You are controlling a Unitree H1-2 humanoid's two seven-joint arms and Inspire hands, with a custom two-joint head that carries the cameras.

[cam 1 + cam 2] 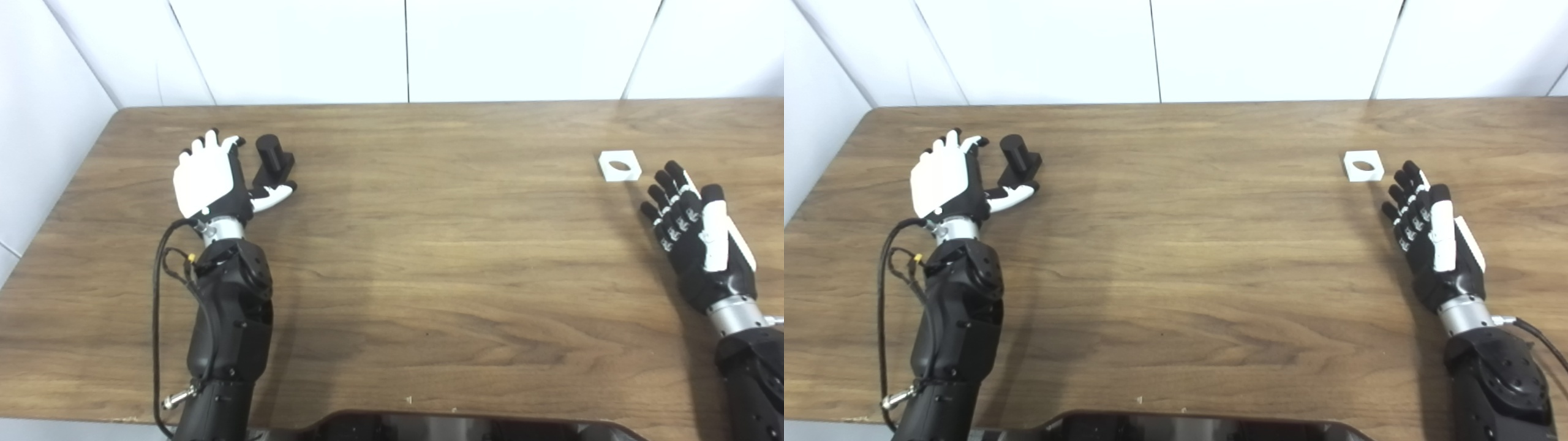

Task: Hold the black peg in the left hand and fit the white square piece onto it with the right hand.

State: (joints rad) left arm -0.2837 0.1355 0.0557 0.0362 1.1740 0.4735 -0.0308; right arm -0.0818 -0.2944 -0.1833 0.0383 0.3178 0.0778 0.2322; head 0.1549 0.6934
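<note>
The black peg (274, 158), a short cylinder on a dark base, stands on the wooden table (429, 257) at the far left. My left hand (211, 174) is open just left of it, thumb stretched under the peg's base, fingers spread and holding nothing. The white square piece (619, 166), with a round hole in its middle, lies flat at the far right. My right hand (692, 220) is open a little nearer than the piece and to its right, fingertips a short way from it, not touching.
White wall panels (404, 49) close off the table's far edge and left side. A dark part of the robot's body (465, 429) shows at the bottom edge. A black cable (160, 275) loops beside my left forearm.
</note>
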